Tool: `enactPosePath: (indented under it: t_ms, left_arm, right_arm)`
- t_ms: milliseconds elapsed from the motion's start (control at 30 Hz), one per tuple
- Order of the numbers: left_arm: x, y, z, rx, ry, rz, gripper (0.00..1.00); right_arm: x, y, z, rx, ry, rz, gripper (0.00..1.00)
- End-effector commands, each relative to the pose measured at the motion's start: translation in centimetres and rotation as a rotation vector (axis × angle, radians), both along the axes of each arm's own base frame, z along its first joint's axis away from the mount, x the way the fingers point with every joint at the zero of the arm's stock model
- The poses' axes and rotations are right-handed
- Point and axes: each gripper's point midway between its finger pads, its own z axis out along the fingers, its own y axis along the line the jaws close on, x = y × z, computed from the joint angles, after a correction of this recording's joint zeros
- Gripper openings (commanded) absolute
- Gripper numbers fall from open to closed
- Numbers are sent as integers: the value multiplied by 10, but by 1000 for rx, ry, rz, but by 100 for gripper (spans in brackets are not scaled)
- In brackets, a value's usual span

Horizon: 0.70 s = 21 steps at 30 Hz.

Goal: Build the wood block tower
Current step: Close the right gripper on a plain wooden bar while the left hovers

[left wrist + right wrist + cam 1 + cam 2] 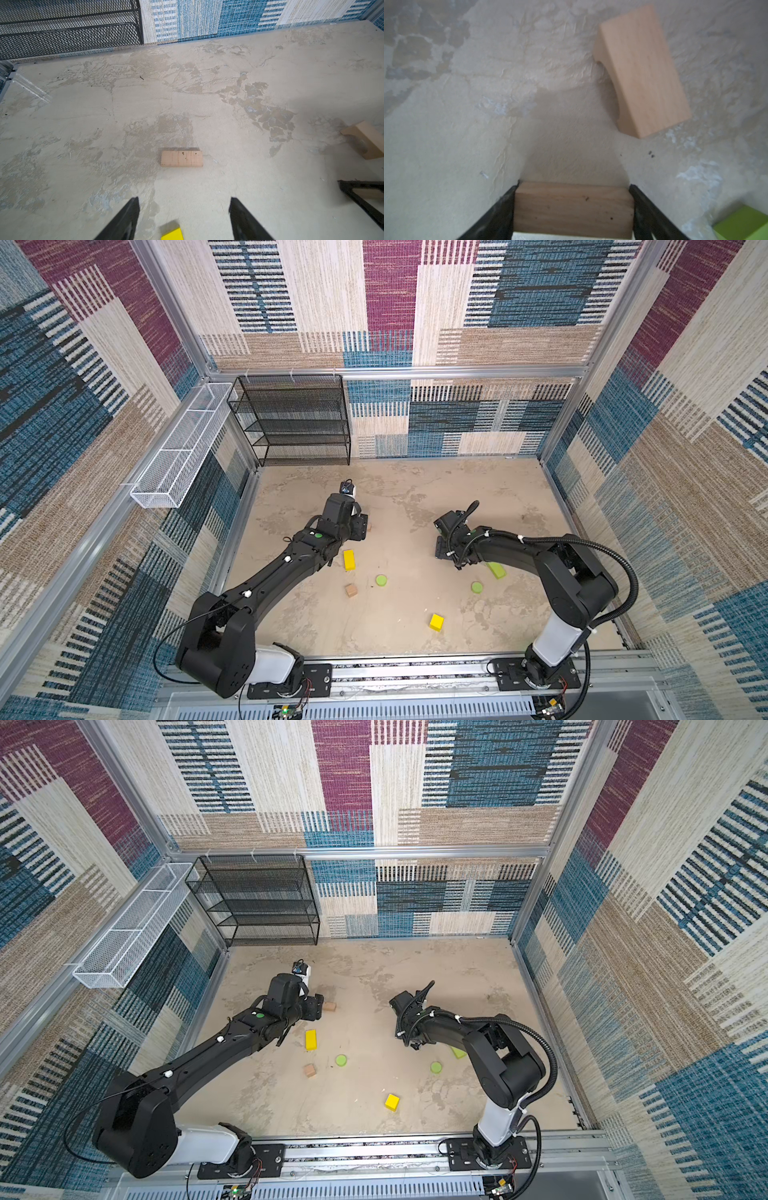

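My left gripper (pixel 184 202) stands open above the table, and in both top views it is left of centre (pixel 359 526). A tan bar (pixel 181 159) lies flat just ahead of its fingertips, apart from them; the same tan bar (pixel 329 1006) shows in a top view. A yellow bar (pixel 349 560) lies under that wrist. My right gripper (pixel 573 187) is closing on another tan bar (pixel 573 209), with one finger against each end. A tan arch-cut block (pixel 641 70) lies ahead of it. The right arm half covers the lime green bar (pixel 496 570).
Loose on the table are a tan cube (pixel 351 590), two lime green discs (pixel 381 580) (pixel 477 587) and a yellow cube (pixel 436 622). A black mesh shelf (pixel 295 418) stands at the back left. A white wire basket (pixel 183 448) hangs on the left wall.
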Motion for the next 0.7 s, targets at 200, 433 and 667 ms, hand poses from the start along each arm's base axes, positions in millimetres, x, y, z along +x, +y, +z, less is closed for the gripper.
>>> enactPosePath:
  t_ms: [200,433,667]
  left_arm:
    - [0,3,2,21,-12,-1,71]
    - [1,3,0,19,-9,3,70]
    - [1,2,0,18,-12,2,70]
  right_arm:
    - [3,18,5,57,24,50,63]
    - [19,38,20,88,-5,108,60]
    - [46,63,25,65,-27,163,60]
